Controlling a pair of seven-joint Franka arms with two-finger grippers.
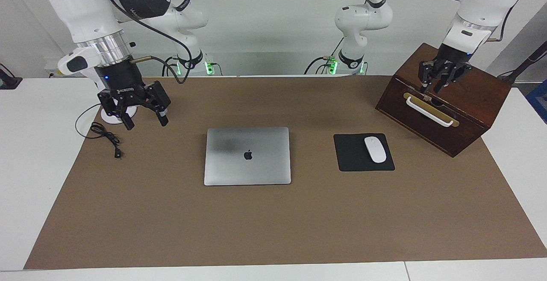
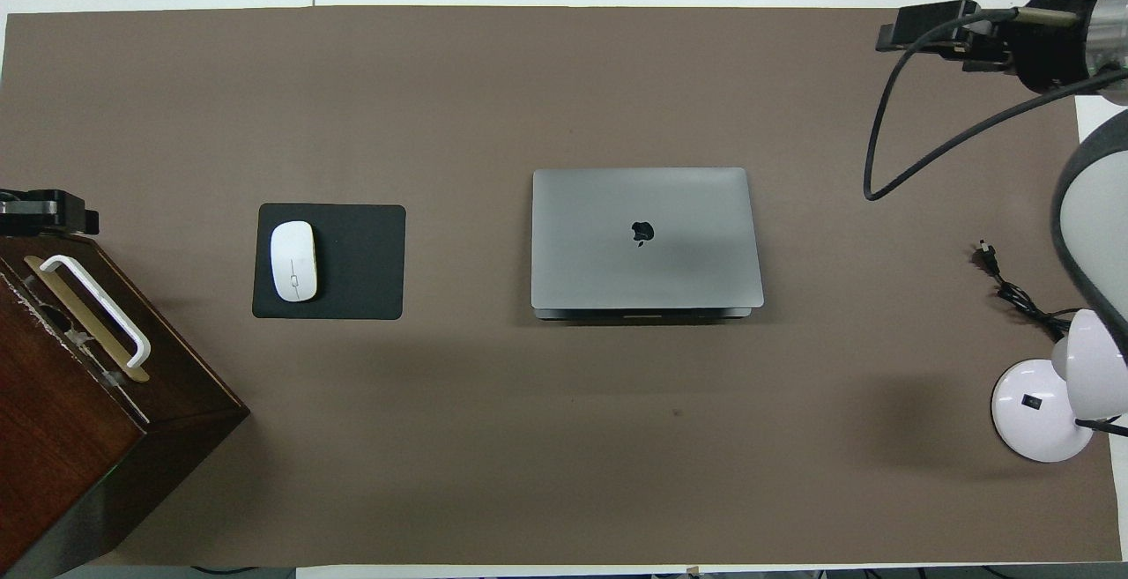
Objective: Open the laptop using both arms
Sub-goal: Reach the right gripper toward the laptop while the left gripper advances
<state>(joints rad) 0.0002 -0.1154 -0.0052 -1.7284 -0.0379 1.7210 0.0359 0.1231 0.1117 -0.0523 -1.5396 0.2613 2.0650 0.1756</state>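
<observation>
The silver-grey laptop (image 1: 247, 156) lies closed and flat on the brown mat in the middle of the table, apple logo up; it also shows in the overhead view (image 2: 646, 238). Its notched front edge faces the robots. My right gripper (image 1: 145, 121) hangs open and empty above the mat toward the right arm's end of the table, beside the lamp base and well apart from the laptop; it also shows in the overhead view (image 2: 925, 33). My left gripper (image 1: 431, 87) hangs over the wooden box, just above its handle, fingers a little apart and empty.
A black mouse pad (image 1: 352, 161) with a white mouse (image 1: 374, 149) lies between the laptop and the dark wooden box (image 1: 478, 97), which has a white handle (image 1: 427, 110). A white desk lamp base (image 2: 1040, 407) and its black cable (image 2: 1013, 293) lie under the right arm.
</observation>
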